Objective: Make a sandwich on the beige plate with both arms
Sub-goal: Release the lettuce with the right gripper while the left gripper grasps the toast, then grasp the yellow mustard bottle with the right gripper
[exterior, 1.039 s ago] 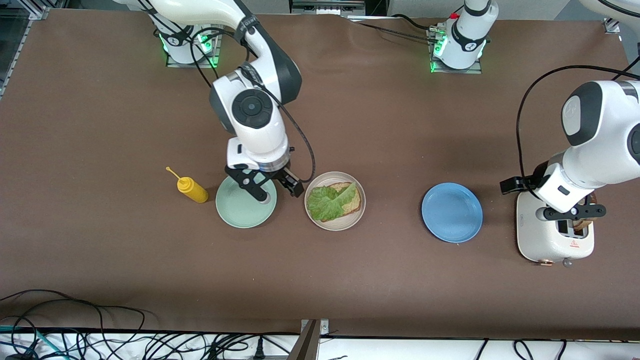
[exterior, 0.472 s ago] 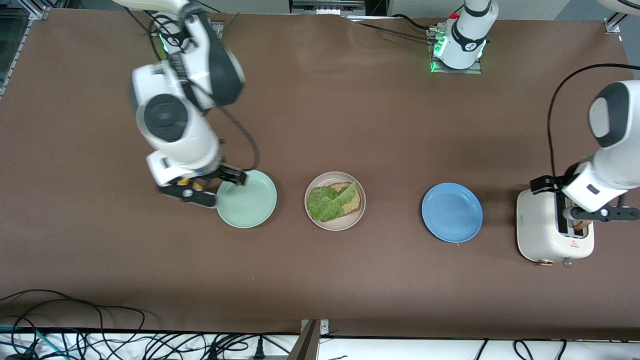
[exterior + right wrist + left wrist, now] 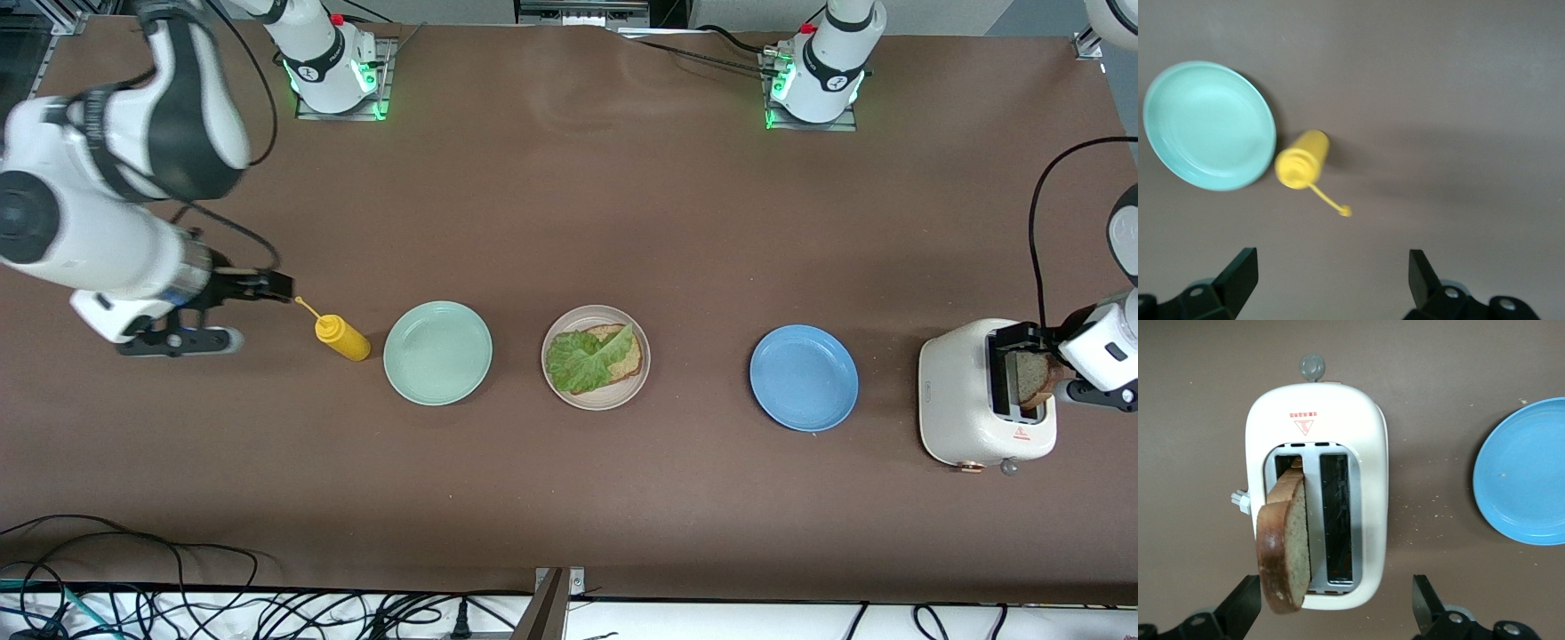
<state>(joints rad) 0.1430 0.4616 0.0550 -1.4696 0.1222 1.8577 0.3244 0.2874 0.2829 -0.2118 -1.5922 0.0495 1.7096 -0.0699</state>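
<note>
Left gripper [image 3: 1331, 613] hangs over the toaster [image 3: 978, 391], fingers spread and empty, likely lining up on the bread slice [image 3: 1285, 547] standing in 1 slot. Right gripper [image 3: 209, 313], also spread and empty, sits over bare table near the yellow bottle [image 3: 342, 338]. Beige plate [image 3: 596, 398], mid-table, holds 1 slice [image 3: 627, 356] under lettuce [image 3: 582, 357]; mint plate [image 3: 437, 353] and blue plate [image 3: 804, 378] hold nothing.

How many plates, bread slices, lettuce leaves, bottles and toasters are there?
Round plastic plates: 3, mint-green, beige, blue
Brown toasted bread slices: 2, one on the beige plate, one in the toaster
Ruffled green lettuce leaf: 1
Yellow squeeze bottle: 1
White toaster: 1
Total: 8
</note>
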